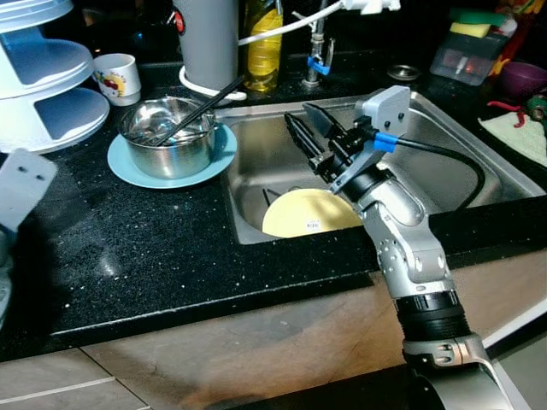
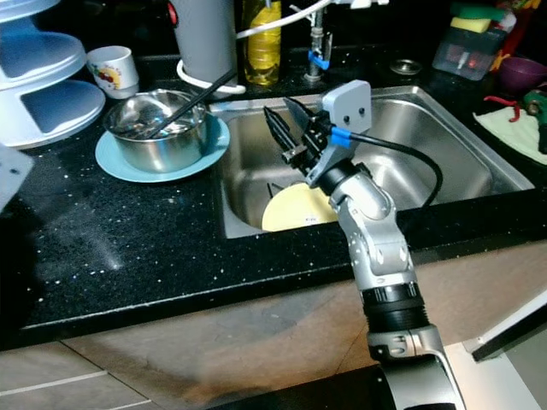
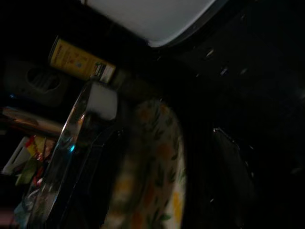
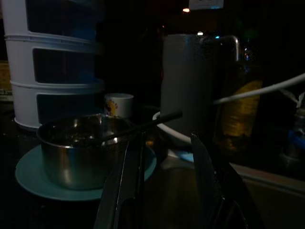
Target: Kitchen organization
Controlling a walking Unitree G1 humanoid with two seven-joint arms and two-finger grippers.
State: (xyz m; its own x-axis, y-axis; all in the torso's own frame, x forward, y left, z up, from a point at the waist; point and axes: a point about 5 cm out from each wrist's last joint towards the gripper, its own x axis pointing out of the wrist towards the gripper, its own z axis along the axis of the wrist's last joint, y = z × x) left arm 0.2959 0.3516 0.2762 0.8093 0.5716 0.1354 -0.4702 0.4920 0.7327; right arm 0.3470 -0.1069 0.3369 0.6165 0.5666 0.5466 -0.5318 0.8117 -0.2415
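The right gripper (image 1: 301, 124) hangs above the left half of the sink (image 1: 479, 162), its 2 black fingers spread apart with nothing between them, aimed toward the sink's left rim; in the right wrist view the steel bowl (image 4: 76, 148) is off to the left of the gap between the same fingers. That bowl (image 1: 168, 135) stands on a light blue plate (image 1: 141, 171) on the counter (image 1: 128, 256), just beside the sink's left edge, with a pair of black chopsticks (image 1: 201, 109) lying slantwise in it and jutting over its rim toward the back edge of the counter. A yellow plate (image 1: 308, 213) lies in the sink against its front wall, below the gripper.

The step in hand looks like the left arm's, moving at a floral plate, while the right gripper stays nearly still over the sink; nothing is gripped in the right one yet. The next move calls for keeping the open right fingers waiting over the sink while the left arm works.

A white cup (image 1: 117, 77) and a white tiered rack (image 1: 43, 85) stand near the counter's back left corner; a grey jug (image 1: 207, 43) and a yellow bottle (image 1: 263, 47) stand along the back edge. The left gripper's state I cannot tell; the left wrist view is dark.
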